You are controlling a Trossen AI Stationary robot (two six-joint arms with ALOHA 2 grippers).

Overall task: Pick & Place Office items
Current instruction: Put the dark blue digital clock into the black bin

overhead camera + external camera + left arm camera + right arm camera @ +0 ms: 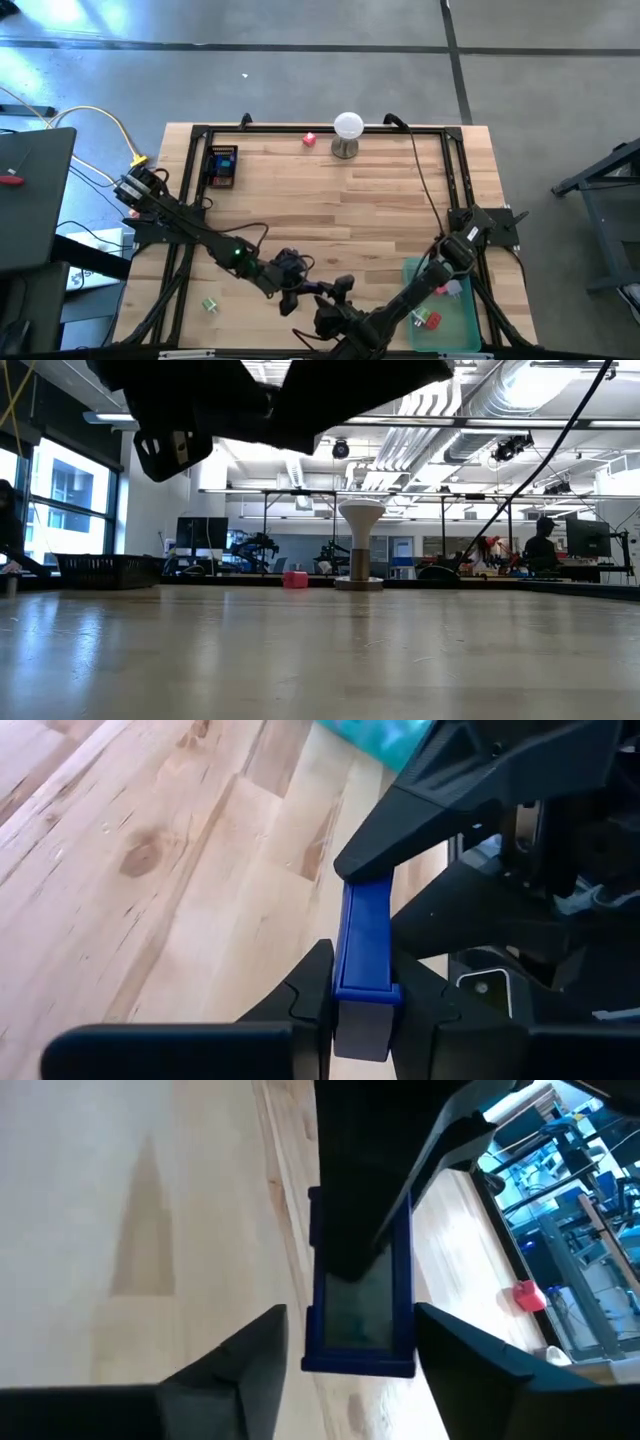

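Note:
A blue bar-shaped office item (pixel 362 935) hangs in the air between my two grippers, near the middle of the table's near edge. My left gripper (pixel 362 995) (pixel 298 292) is shut on it. My right gripper (pixel 350 1342) (pixel 328 303) faces it from the table's right, open, with one finger on each side of the bar's free end (pixel 360 1320). A green piece (pixel 209 305) lies on the table near the left corner. A red piece (pixel 309 139) (pixel 295 579) lies at the far edge. My left gripper pinches one end of the blue bar (pixel 365 1005) between its two fingers, coming from the table's left. The bar sticks out forward past the fingertips, along the fingers, lifted clear of the table. My right gripper's finger (pixel 400 840) lies close over the bar's far end; I cannot tell whether it touches.
A teal tray (pixel 462 318) at the near right corner holds red pieces (pixel 432 320). A white ball on a metal stand (pixel 347 130) (pixel 360 550) stands at the far edge. A dark box of items (pixel 221 165) sits far left. A black frame (pixel 190 180) rims the table.

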